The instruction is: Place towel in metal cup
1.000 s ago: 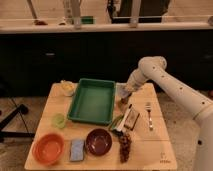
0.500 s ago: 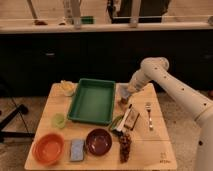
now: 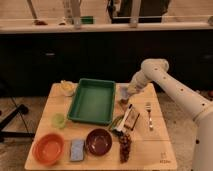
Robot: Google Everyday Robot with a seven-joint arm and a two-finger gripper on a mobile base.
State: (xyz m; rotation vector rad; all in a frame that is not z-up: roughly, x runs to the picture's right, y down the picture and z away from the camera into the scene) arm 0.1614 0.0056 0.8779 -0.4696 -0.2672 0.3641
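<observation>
My gripper [image 3: 125, 98] is at the end of the white arm [image 3: 165, 82], low over the table just right of the green tray's far right corner. A pale grey object [image 3: 122, 91], which looks like the metal cup, stands right at the gripper and is partly covered by it. I cannot make out the towel apart from the gripper and the cup. I cannot tell whether anything is held.
A green tray [image 3: 75, 102] lies mid-table. Around it are a yellowish bowl [image 3: 66, 88], a small green cup [image 3: 59, 120], an orange bowl [image 3: 48, 148], a blue sponge [image 3: 77, 149], a dark red bowl [image 3: 98, 141], a snack packet [image 3: 131, 119], a fork [image 3: 149, 115] and a dark item [image 3: 124, 148].
The arm has barely moved. The gripper stays low beside the tray's far right corner at the pale object.
</observation>
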